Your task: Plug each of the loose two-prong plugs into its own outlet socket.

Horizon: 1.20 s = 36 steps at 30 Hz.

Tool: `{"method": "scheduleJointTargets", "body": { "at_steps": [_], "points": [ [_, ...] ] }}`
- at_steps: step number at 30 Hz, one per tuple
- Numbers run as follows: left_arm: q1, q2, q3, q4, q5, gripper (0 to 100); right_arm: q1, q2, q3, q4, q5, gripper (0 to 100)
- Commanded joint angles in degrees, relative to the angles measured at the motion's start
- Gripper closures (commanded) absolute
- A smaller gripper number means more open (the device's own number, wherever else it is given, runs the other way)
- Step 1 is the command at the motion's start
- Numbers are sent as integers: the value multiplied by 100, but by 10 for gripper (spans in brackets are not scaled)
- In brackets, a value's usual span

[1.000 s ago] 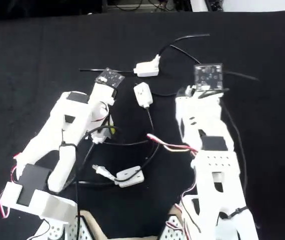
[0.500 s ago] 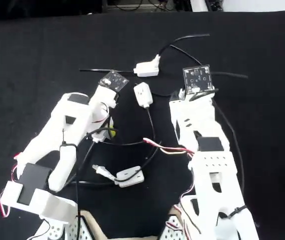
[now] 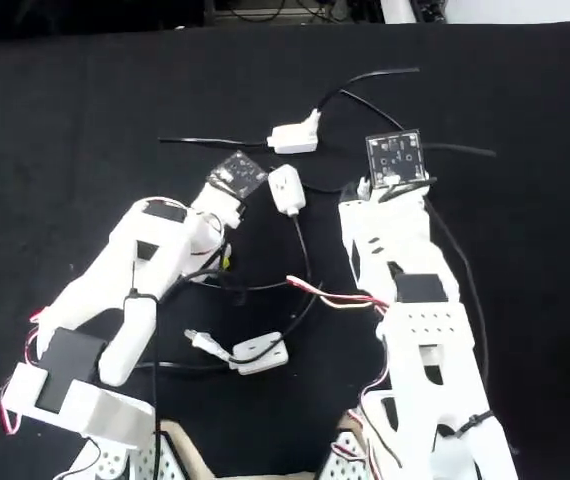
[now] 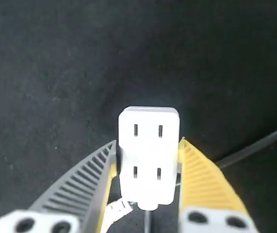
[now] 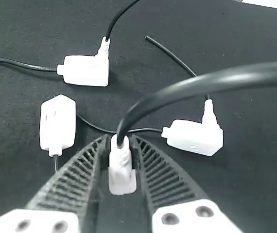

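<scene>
Over black table (image 3: 65, 100), clamping plug (image 5: 120, 174) in right gripper (image 5: 119, 140); flanking outlet socket (image 4: 148, 160) with left gripper (image 4: 148, 142), hold impossible to tell; risking unbraced socket skidding.

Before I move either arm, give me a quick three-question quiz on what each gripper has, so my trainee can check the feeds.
1. True or false: the right gripper is shut on a white plug with a black cord arcing away from it.
2. What sits at the left gripper? A) an outlet socket B) a loose plug C) a bare cord end
3. Fill in: in the left wrist view, the outlet socket's face shows ___ slots.
Key: 1 true; 2 A; 3 four.
</scene>
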Motion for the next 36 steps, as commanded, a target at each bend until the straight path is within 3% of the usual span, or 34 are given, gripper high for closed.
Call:
{"method": "scheduleJointTargets", "body": {
  "at_steps": [1,6,11,17,28,36],
  "points": [
    [119,-97,-110,-53,-167,827,-79,4,-40,-79,35,987],
    [13,-264,-101,-44,-149,736,-79,4,-40,-79,35,987],
    [-13,-1011,189,9,-35,734,-88,4,-40,-79,0,987],
    [-84,-2321,611,730,246,733,-571,-31,198,-114,0,987],
    [-1754,-3508,1420,1538,1345,736,-1793,4,330,-97,-633,986],
    [-2334,-3815,2448,1495,1398,736,-2936,13,303,-185,-607,986]
  ]
}}
